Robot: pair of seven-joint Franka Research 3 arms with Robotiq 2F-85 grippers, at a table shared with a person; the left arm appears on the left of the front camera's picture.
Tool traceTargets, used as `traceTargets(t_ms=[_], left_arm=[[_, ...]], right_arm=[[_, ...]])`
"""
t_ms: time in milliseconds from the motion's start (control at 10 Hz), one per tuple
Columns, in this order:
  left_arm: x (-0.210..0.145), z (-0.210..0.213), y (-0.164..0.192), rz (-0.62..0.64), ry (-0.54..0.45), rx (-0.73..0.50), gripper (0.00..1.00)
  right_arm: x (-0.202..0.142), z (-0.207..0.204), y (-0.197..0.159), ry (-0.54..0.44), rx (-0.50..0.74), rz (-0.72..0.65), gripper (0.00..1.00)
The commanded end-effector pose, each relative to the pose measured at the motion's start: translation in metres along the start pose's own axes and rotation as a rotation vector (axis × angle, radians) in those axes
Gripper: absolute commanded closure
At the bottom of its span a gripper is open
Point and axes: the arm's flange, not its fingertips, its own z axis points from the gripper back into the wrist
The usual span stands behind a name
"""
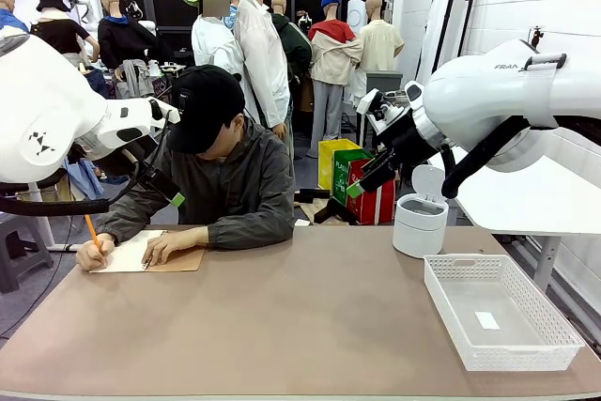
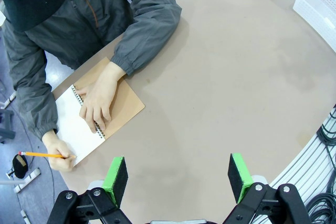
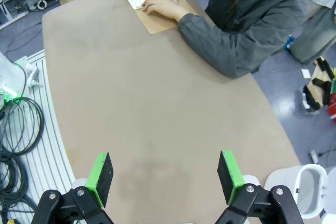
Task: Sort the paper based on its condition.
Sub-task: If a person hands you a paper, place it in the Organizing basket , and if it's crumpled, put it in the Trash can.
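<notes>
A loose sheet of paper is out of view. At the table's far left a person leans over a spiral-bound notebook (image 1: 183,260) with a brown cover. One hand writes on its white page (image 2: 79,129) with an orange pencil (image 2: 42,155); the other hand rests on the spiral. My left gripper (image 1: 174,196) hangs open in the air beside the person's shoulder, high over the table (image 2: 178,174). Also raised and open, my right gripper (image 1: 362,176) sits at the right, above bare tabletop (image 3: 165,177). Neither holds anything.
A white mesh tray (image 1: 441,279) stands at the near right with a tiny white tag (image 1: 486,320) in it. Behind it is a white lidded bin (image 1: 420,223). Cables (image 3: 16,129) lie on the floor off the table's edge.
</notes>
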Motion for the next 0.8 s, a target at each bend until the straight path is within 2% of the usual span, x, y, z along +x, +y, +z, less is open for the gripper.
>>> traceTargets(t_ms=[0,700], left_arm=[[-0.0004,0.0004,0.001,0.0,0.002,0.001,0.0],[-0.0004,0.0004,0.001,0.0,0.002,0.001,0.0]], right_arm=[[0.0007,0.0003,0.0002,0.002,-0.002,-0.001,0.0],[0.0007,0.0003,0.0002,0.002,-0.002,-0.001,0.0]])
